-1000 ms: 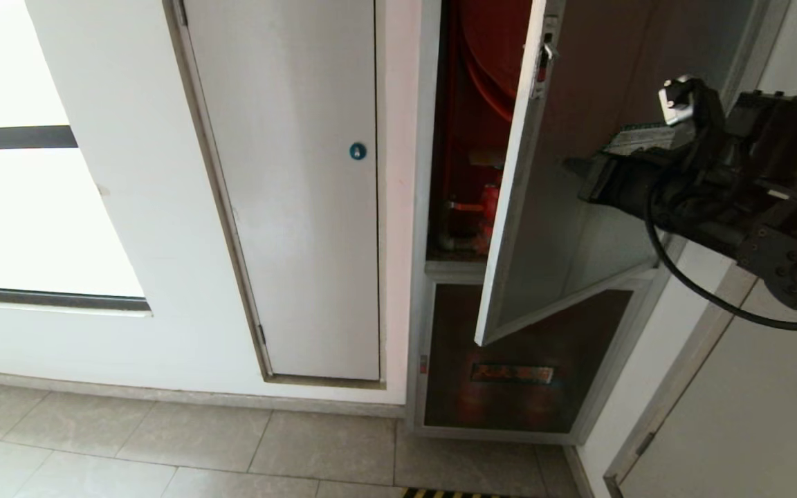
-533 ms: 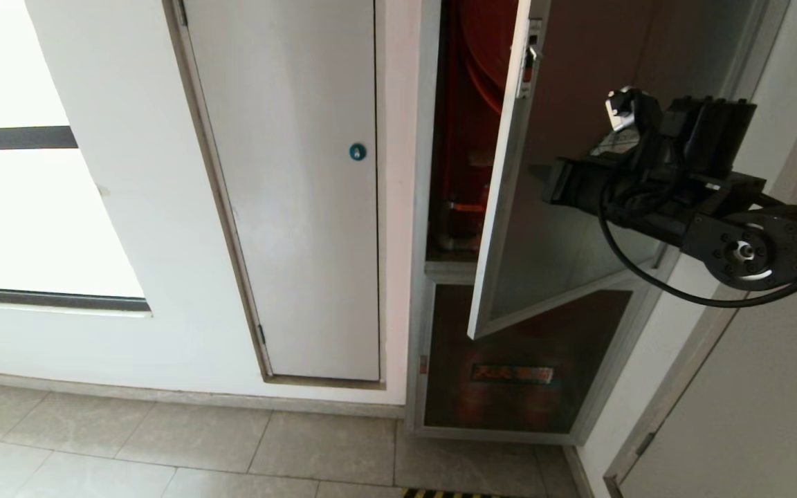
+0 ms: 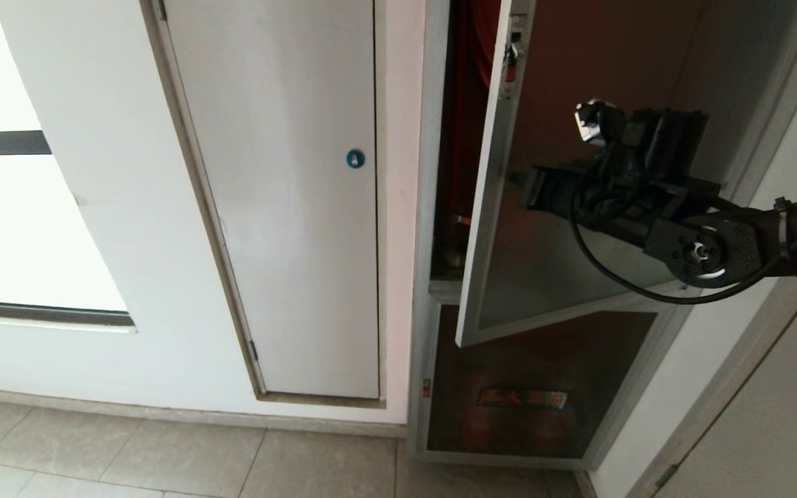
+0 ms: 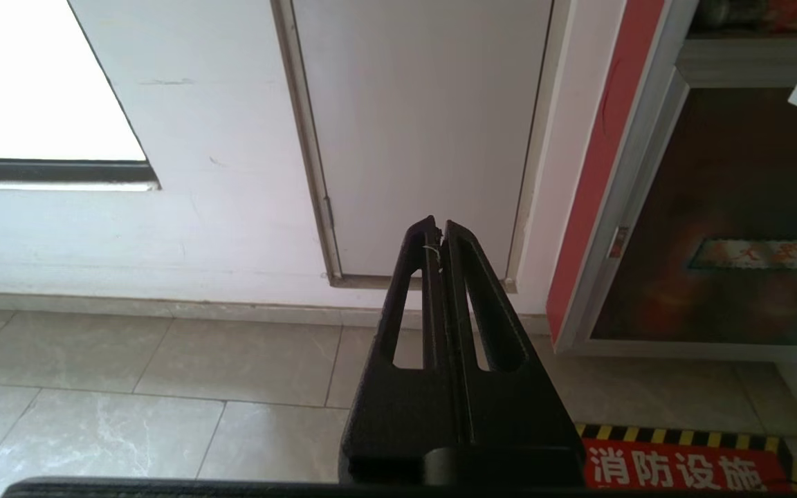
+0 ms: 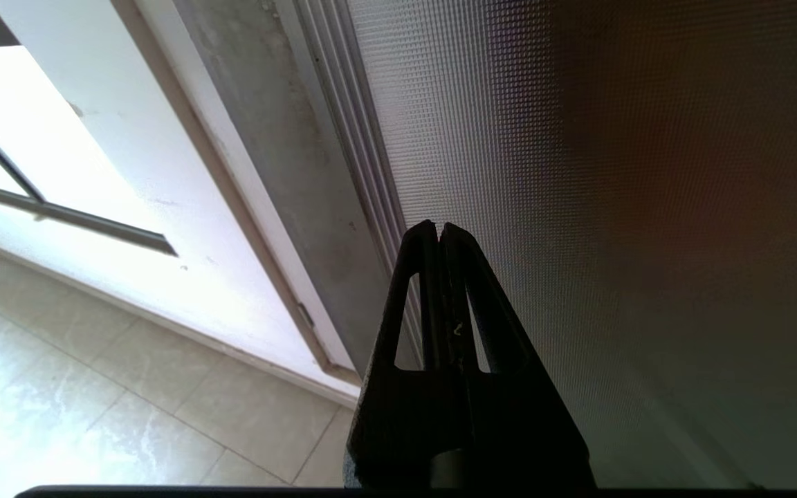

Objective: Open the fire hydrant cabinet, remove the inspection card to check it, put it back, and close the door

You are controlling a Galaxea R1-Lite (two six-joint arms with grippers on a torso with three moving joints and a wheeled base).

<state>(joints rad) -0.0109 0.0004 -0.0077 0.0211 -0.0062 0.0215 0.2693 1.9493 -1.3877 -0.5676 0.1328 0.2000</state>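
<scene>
Door of dark tinted glass in a silver metal frame (image 3: 564,228) stands ajar, right gripper (image 3: 530,194) pressed close to its outer face.

It hangs on hinges at the robot's right, its long axis upright and its free latch edge swung out from the tall silver-framed fire hydrant cabinet with the red interior (image 3: 464,138), leaving a narrow gap on the left. The right gripper, clenched on nothing, lies level against or just off the textured glass, pointing toward that free edge; contact cannot be confirmed. Judged from this, closing calls for a push into the cabinet. No inspection card shows. The left gripper (image 4: 438,238), also clenched and empty, hangs low over the floor tiles (image 4: 163,373), well apart.
</scene>
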